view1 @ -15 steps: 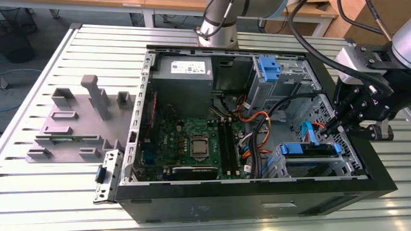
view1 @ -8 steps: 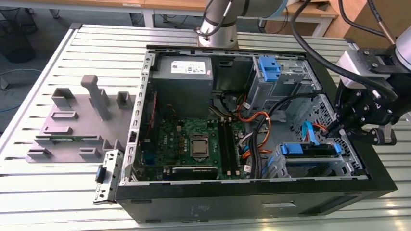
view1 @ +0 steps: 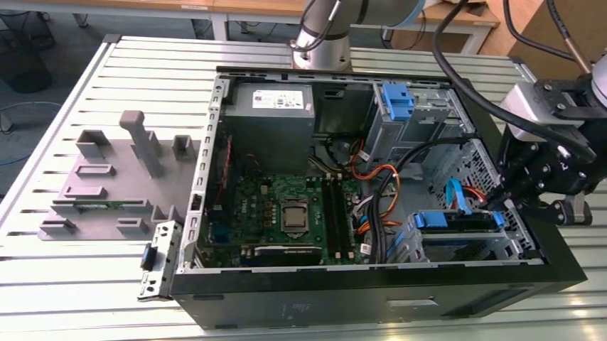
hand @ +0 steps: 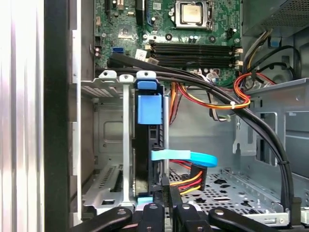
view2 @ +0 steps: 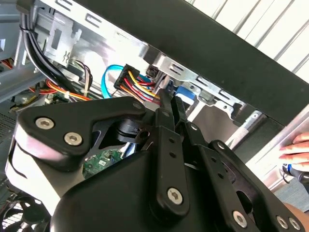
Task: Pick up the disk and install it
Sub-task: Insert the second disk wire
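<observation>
Tool (view1: 500, 201) sits at the drive cage (view1: 455, 238), at about 4 o'clock in the exterior view. Its fingers (hand: 165, 195) are drawn narrow against the rear edge of the disk (hand: 147, 159). They look pinched on or pressed to that edge, so contact is likely; a full grip isn't clear. In the first wrist view the disk stands on edge in the cage slot, blue carrier handle (hand: 148, 107) at its far end. It reads as mostly seated.

Judgement for this step: keep the push straight along the slot rails. Keep the disk square so the blue rails don't bind. Watch the light blue data cable (hand: 186, 157) and the red-yellow-black power lead (hand: 186, 181), which lie just beside the fingers and could snag or get pinched.

Containers, near to far:
- The drive cage holds the disk.
- The open black computer case (view1: 379, 291) on the slatted worktop (view1: 85, 298) holds the motherboard (view1: 284, 213) with a processor in its socket, and loose orange and black cabling.
- A grey power supply (view1: 275, 103) sits at the case's far side, around 12 o'clock. Just beside it is an upper bay with a blue bracket (view1: 399, 103).

A grey fixture plate (view1: 114, 185) lies outside the case at 9 o'clock. A person's fingertips (view2: 294, 152) rest by the case edge in the second wrist view.
</observation>
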`<state>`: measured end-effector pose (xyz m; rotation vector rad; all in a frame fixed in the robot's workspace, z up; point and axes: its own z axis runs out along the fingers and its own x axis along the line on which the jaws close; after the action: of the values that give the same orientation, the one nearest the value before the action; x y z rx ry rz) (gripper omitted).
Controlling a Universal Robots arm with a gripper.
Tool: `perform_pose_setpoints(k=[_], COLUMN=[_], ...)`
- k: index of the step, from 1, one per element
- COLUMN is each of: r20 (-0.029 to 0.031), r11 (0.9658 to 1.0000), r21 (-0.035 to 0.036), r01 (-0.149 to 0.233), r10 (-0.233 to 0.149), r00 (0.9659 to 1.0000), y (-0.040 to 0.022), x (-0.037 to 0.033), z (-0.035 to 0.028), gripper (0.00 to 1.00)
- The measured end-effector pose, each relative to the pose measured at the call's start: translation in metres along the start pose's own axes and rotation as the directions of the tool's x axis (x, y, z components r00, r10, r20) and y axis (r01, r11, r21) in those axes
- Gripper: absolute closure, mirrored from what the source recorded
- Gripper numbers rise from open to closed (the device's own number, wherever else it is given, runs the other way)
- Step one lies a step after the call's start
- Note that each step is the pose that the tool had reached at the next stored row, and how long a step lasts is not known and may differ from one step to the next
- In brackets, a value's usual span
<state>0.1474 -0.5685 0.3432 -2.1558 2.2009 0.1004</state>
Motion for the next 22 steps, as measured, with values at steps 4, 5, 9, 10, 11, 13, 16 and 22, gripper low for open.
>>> perform_pose_setpoints(k=[4, 5, 9, 10, 11, 13, 16, 22], r20=[-0.0001, -0.0001, 0.0000, 0.0002, 0.0001, 0.0001, -0.0001, -0.0012], r11=[1.0000, 1.0000, 1.0000, 1.0000, 1.0000, 1.0000, 1.0000, 1.0000], r21=[0.0001, 0.0001, 0.0000, 0.0000, 0.0000, 0.0000, 0.0000, 0.0000], r01=[0.000, 0.000, 0.000, 0.000, 0.001, 0.001, 0.001, 0.001], r10=[0.000, 0.000, 0.000, 0.000, -0.001, -0.001, -0.001, -0.001], r00=[1.0000, 1.0000, 1.0000, 1.0000, 1.0000, 1.0000, 1.0000, 1.0000], y=[0.0006, 0.0008, 0.0015, 0.0015, 0.0015, 0.0016, 0.0017, 0.0017], x=[0.0051, 0.0059, 0.0082, 0.0086, 0.0090, 0.0095, 0.0097, 0.0097], z=[-0.0005, -0.0005, 0.0003, 0.0007, 0.0009, 0.0014, 0.0015, 0.0019], gripper=[0.84, 0.84, 0.84, 0.84, 0.84, 0.84, 0.84, 0.84])
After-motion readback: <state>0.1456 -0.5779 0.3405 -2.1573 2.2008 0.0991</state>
